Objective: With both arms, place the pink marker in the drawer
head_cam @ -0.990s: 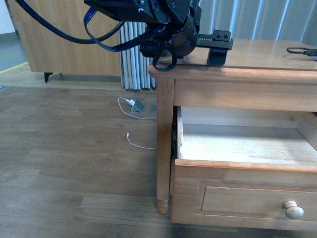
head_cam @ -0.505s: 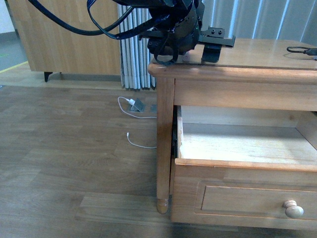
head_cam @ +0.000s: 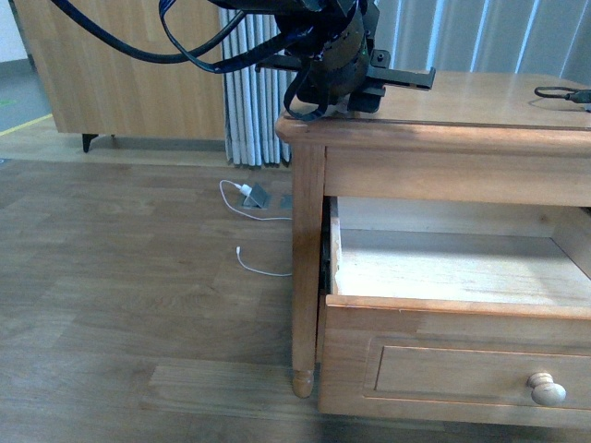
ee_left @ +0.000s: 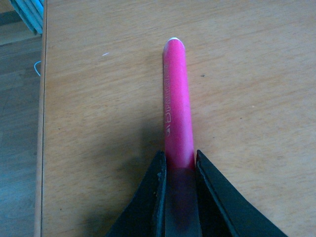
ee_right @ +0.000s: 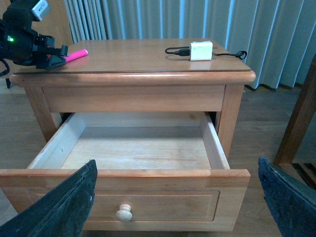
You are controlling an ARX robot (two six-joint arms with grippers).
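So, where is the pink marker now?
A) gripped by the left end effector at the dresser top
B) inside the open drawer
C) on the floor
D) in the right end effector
A: in the left wrist view the left end effector is shut on the pink marker above the dresser top.

left arm (head_cam: 319, 51): enters from upper left, black cables looping beneath, wrist held low and level | left gripper (ee_left: 180, 162): jaws pinched onto one end of the pink marker (ee_left: 176, 98), fingers (head_cam: 402, 76) lying horizontal | right gripper (ee_right: 176, 165): jaws spread wide apart, holding nothing
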